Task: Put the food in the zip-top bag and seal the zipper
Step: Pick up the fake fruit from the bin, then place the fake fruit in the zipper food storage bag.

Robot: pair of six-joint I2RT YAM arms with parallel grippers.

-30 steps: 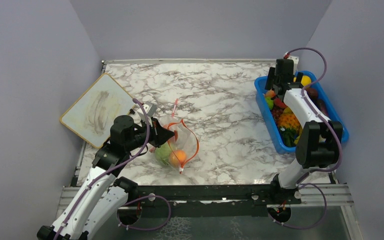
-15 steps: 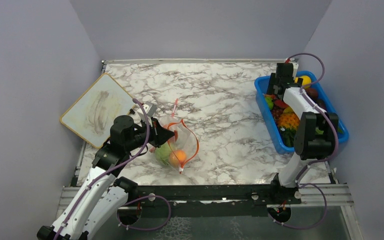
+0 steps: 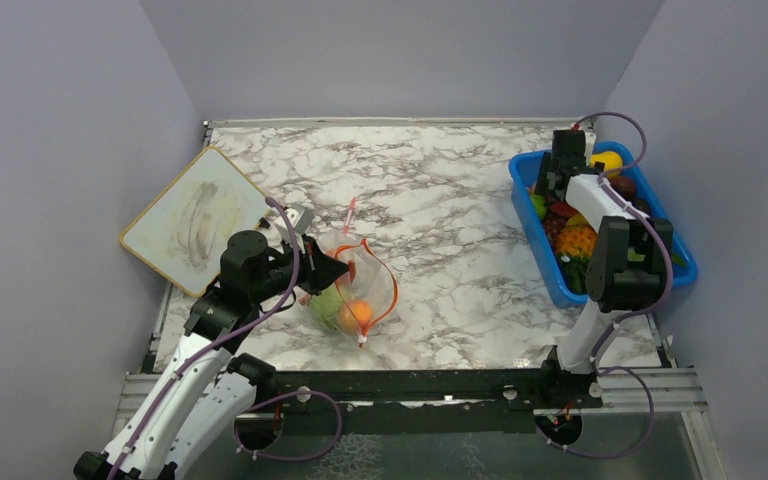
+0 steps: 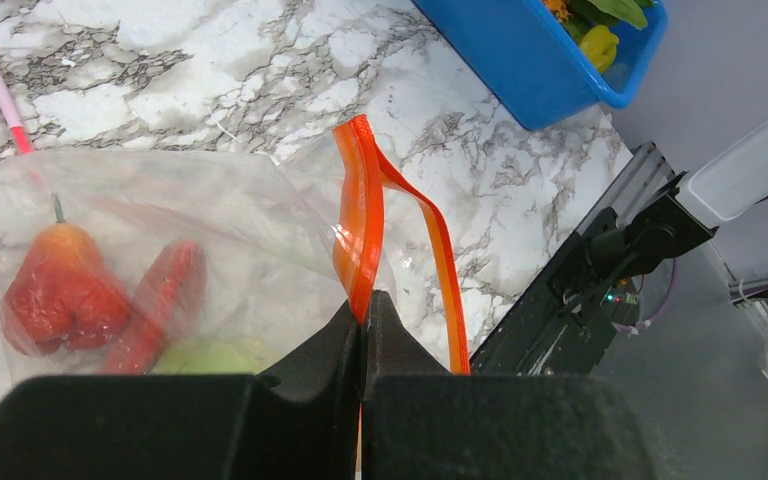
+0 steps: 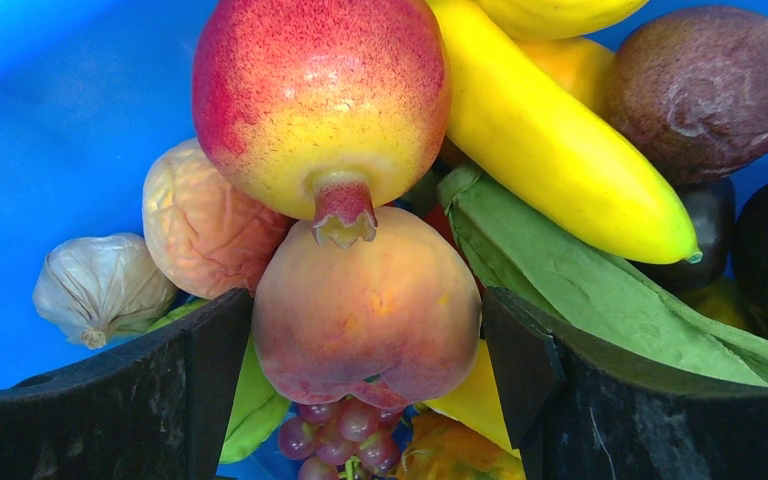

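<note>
The clear zip-top bag (image 3: 358,272) lies on the marble table with a green round fruit (image 3: 326,300) and an orange fruit (image 3: 357,314) inside. The left wrist view shows a red fruit (image 4: 60,295), a red slice (image 4: 155,305) and the green one (image 4: 205,355) in it. My left gripper (image 3: 335,270) (image 4: 363,312) is shut on the red-orange zipper (image 4: 360,220) (image 3: 393,290), and the mouth gapes open. My right gripper (image 3: 548,190) (image 5: 365,345) is open in the blue bin, its fingers (image 5: 210,380) on either side of a peach (image 5: 365,300).
The blue bin (image 3: 550,270) (image 5: 40,120) at the right holds several toy foods: a pomegranate (image 5: 320,95), a banana (image 5: 550,140), grapes (image 5: 345,425), garlic (image 5: 100,285). A pink stick (image 3: 349,212) lies behind the bag. A white board (image 3: 195,220) lies at the left.
My right arm has folded further and its wrist has shifted slightly nearer over the bin. The left arm and the bag have not moved.
</note>
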